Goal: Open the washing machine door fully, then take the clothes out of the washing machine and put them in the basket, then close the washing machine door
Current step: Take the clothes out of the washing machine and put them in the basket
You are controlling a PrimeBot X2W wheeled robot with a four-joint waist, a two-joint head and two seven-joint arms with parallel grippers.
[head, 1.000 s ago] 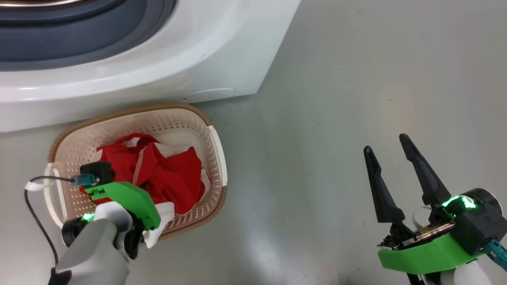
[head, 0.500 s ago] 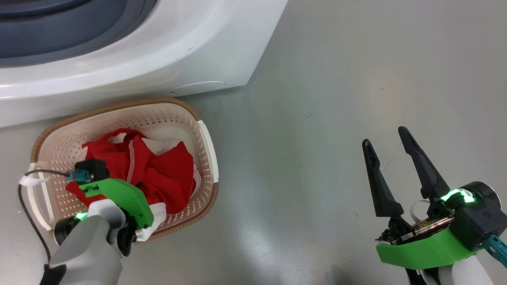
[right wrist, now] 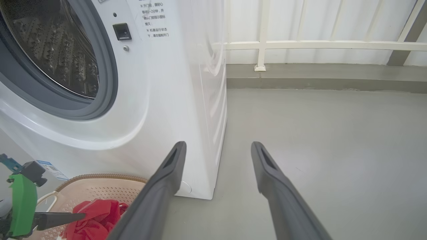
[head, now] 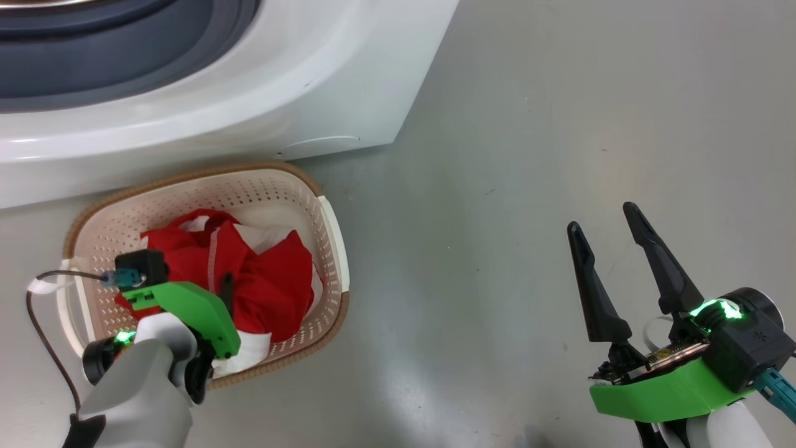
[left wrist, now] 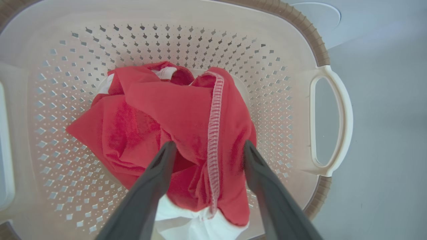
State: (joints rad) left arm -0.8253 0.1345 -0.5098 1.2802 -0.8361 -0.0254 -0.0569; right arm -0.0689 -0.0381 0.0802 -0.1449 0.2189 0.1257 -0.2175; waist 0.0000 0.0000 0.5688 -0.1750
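The cream basket (head: 261, 193) stands on the floor in front of the white washing machine (head: 249, 93). The red and white clothes (head: 267, 280) lie heaped inside it. My left gripper (left wrist: 209, 146) points down into the basket and is open, its two fingers astride a fold of the clothes (left wrist: 150, 110) without pinching it. My right gripper (head: 606, 239) hovers open and holds nothing over bare floor to the right. The right wrist view shows the washing machine (right wrist: 166, 100) with its steel drum (right wrist: 60, 50) exposed, and the basket (right wrist: 100, 186) below it. The washing machine door is out of view.
Grey floor (head: 528, 186) stretches to the right of the machine and basket. A white railing (right wrist: 300, 45) and a low kerb close off the far side. A dark cable (head: 43, 311) loops from my left wrist beside the basket's left handle.
My left gripper's fingers have spread apart over the clothes, and the cloth now lies loose in the basket. The head camera shifted slightly. The right gripper has stayed open in place.
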